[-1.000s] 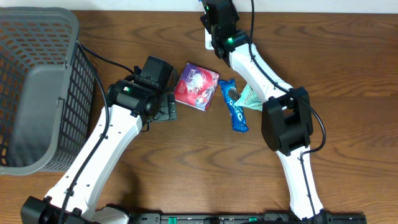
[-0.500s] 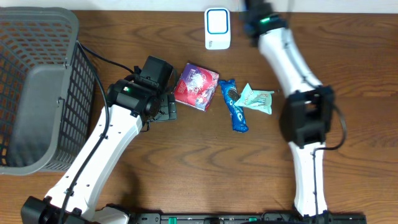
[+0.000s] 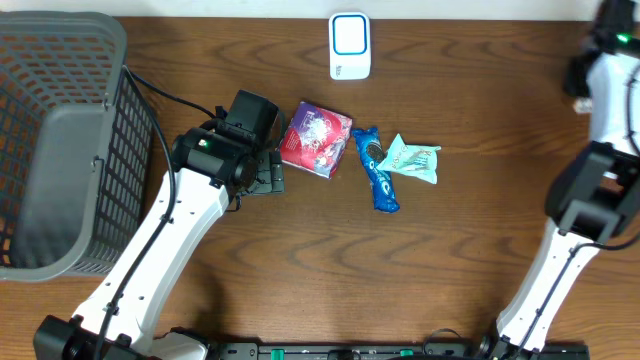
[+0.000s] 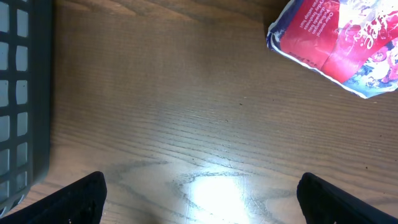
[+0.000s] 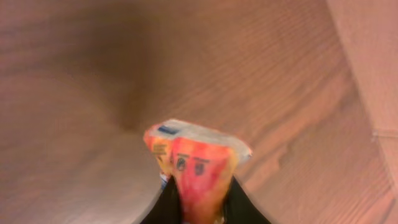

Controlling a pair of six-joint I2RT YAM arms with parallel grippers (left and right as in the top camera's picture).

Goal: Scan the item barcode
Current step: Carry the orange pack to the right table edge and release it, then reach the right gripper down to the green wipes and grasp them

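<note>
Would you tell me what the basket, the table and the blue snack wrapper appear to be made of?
The basket looks like matte grey plastic or coated wire, given its open grid walls. The table seems wood or wood-look laminate: brown grain, a soft glare patch. The blue snack wrapper looks like thin glossy plastic film, crinkled and shiny.

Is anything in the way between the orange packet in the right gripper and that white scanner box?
Nothing visible. The orange packet sits in the right gripper at the far right; the wood from there to the white scanner is bare. The mint packet and blue packet lie off that line.
</note>
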